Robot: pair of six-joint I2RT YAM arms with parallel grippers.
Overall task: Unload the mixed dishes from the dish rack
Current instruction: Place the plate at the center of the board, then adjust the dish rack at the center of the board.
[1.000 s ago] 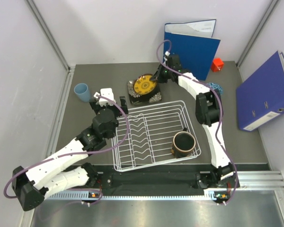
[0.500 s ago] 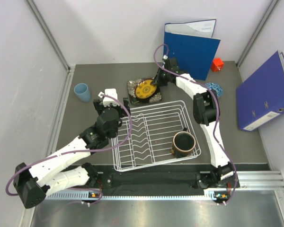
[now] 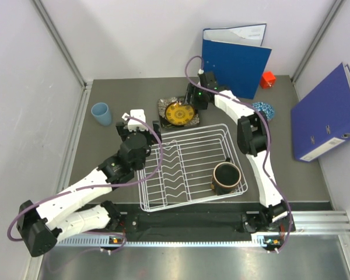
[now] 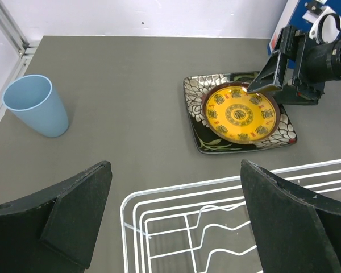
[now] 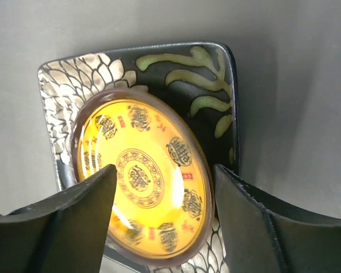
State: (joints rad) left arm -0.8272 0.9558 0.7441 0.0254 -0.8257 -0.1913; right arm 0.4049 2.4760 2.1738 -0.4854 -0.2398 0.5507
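Note:
The yellow round dish (image 3: 178,112) lies flat on the black square plate (image 3: 163,105), behind the white wire dish rack (image 3: 186,166). My right gripper (image 3: 194,100) hangs over the dish's far right rim, open, fingers apart with the dish (image 5: 142,176) showing between them. The dark brown mug (image 3: 227,178) lies in the rack's right end. A light blue cup (image 3: 101,114) stands at the far left. Beside the right arm sits a speckled bowl (image 3: 263,109). My left gripper (image 3: 141,125) is wide open and empty above the rack's far left corner (image 4: 131,213).
A blue binder (image 3: 236,55) stands against the back wall and another (image 3: 326,116) leans at the right. A small red block (image 3: 268,79) sits between them. The metal rail runs along the near table edge.
The right gripper lowered the tilted yellow dish flat onto the black plate and opened its jaws. The left arm edged toward the rack's corner, then held still.

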